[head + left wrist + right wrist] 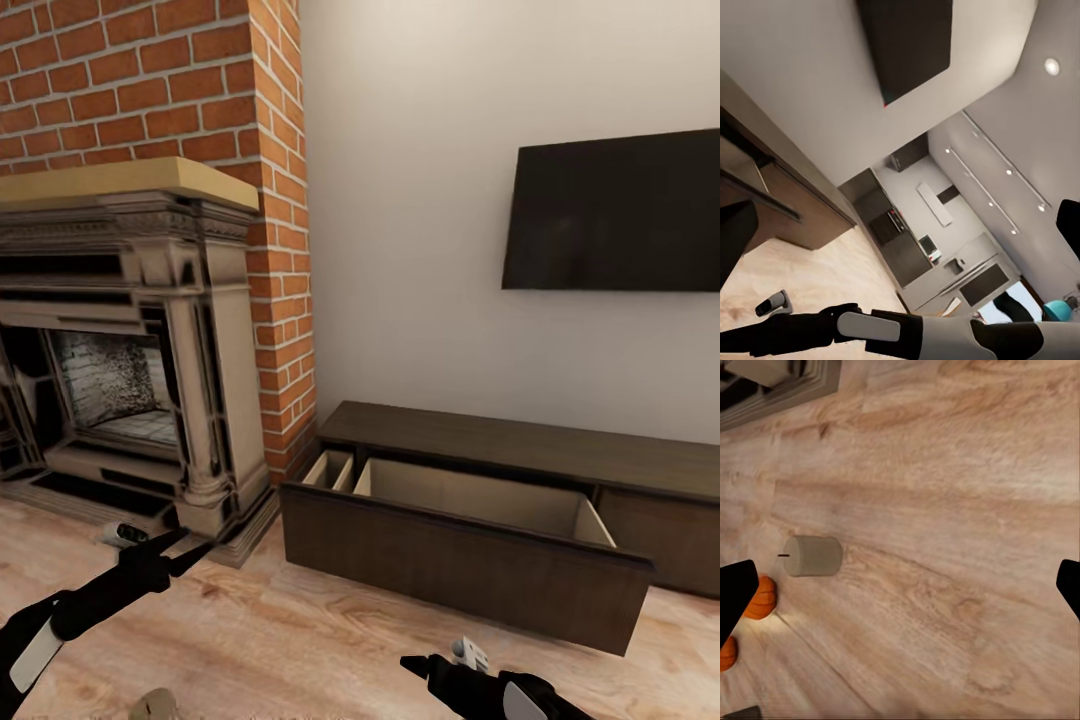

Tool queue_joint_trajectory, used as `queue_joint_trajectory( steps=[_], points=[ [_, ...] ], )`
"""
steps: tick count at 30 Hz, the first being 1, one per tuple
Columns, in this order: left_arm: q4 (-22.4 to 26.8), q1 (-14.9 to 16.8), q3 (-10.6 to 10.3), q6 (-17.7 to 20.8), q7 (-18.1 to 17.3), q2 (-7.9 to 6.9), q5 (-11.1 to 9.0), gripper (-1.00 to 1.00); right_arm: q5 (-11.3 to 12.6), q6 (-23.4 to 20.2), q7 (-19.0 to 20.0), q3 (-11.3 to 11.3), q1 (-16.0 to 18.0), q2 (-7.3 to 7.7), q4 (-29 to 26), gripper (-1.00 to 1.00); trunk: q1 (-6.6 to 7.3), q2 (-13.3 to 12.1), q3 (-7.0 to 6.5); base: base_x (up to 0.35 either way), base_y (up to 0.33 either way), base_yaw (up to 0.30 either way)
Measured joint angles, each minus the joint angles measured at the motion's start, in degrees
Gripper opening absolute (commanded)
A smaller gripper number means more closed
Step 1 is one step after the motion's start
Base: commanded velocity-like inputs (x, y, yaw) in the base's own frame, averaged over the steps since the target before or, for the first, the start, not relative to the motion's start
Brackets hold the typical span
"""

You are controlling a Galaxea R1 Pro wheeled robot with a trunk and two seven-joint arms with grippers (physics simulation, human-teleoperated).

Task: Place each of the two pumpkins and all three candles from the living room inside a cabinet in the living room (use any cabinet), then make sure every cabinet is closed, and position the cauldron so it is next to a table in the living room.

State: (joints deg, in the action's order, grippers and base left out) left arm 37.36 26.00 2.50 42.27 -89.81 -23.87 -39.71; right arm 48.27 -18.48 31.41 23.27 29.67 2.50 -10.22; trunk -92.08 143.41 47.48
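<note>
Right tool, jaws apart, hangs over floor beside candle and pumpkins.

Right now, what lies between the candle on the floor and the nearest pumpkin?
Nothing. In the right wrist view only bare wood floor separates the upright candle from the nearest pumpkin.

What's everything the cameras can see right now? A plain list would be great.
Cabinet: one, dark brown, against the wall, its big drawer pulled open.
Television: one, black, on the wall above the cabinet.
Fireplace: one, stone-coloured, in a red brick chimney.
Candle: one, grey-beige, standing on the wood floor.
Pumpkins: two, orange, on the floor near the candle.
Left gripper: black, open.
Right gripper: black, open, above the floor.
</note>
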Motion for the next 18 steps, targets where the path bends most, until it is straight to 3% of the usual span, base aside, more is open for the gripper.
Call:
queue_joint_trajectory(
  steps=[18],
  points=[
    [-0.1,0.0,0.0,0.0,0.0,-0.04,0.0,1.0,0.0,0.0,-0.4,0.0,0.0,0.0,0.0,1.0,0.01,0.0,-1.06,-0.006,0.003,0.219]
  ],
)
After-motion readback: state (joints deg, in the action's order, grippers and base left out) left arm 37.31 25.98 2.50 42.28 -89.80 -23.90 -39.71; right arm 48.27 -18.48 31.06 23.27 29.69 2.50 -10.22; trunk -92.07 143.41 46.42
